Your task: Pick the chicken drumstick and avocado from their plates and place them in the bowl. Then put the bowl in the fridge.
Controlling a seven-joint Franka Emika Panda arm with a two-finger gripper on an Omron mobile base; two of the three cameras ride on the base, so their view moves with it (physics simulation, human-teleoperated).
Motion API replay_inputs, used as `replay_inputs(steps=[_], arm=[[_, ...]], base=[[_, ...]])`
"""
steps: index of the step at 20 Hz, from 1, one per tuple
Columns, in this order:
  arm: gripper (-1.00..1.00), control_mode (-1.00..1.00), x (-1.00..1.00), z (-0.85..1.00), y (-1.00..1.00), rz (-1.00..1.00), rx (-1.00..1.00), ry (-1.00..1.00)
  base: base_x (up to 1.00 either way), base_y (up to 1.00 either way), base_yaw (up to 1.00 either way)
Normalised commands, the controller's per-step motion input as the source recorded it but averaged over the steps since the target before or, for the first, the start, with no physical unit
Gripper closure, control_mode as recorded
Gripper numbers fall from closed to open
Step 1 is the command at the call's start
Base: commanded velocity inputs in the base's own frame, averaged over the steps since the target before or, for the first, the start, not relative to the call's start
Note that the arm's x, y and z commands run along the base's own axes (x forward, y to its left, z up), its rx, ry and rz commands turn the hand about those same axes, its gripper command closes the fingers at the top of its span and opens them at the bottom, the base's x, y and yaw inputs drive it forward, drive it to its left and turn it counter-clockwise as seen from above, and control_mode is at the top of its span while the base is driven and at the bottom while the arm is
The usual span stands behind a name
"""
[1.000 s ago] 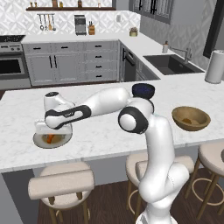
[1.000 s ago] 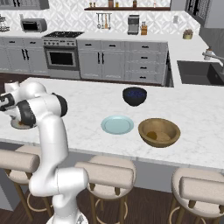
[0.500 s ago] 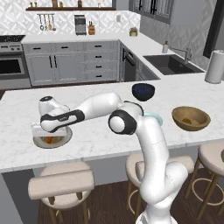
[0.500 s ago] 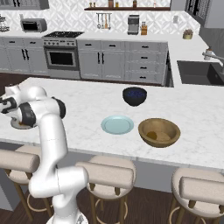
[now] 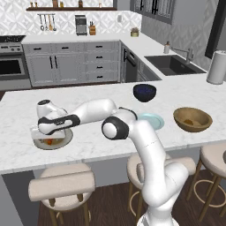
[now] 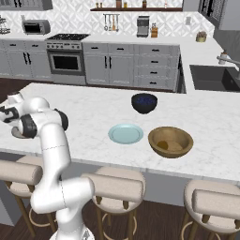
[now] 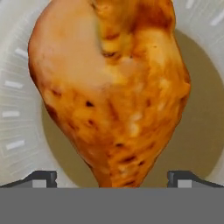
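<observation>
Tool [image 7: 112, 177] lower over drumstick [image 7: 109, 87] on plate [image 7: 17, 122], avocado [image 5: 189, 122] in bowl [image 5: 192, 119]

White marble counter [image 5: 185, 99] in front of me, olive-tan plate [image 5: 59, 142] at far left (near the edge), dark blue bowl [image 5: 144, 92], pale teal plate [image 6: 125, 133], wooden bowl [image 6: 170, 141] just beside it.

You are looking straight down at a chicken drumstick [image 7: 111, 87], very close. It is glossy orange-brown with darker charred spots, wide at the top and tapering to a narrow end at the bottom. It lies on a plate [image 7: 17, 118] with a pale ridged rim and a brown centre. Two dark fingertips [image 7: 41, 178] stand wide apart, one on each side of the narrow end, touching nothing.
</observation>
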Motion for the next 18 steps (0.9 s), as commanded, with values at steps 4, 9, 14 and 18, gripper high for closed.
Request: replay_inputs(steps=[4,9,14,18], arm=[[1.00,-1.00,0.09,-0.32,0.02,0.00,0.00,0.00],[1.00,-1.00,-0.01,-0.26,0.00,0.00,0.00,0.00],[1.00,-1.00,-0.23,-0.35,-0.21,0.00,0.03,-0.01],[1.00,-1.00,-0.50,-0.01,-0.58,-0.07,0.07,-0.01]], base=[[0.00,0.00,0.00],[0.00,0.00,0.00],[0.00,0.00,0.00],[0.00,0.00,0.00]])
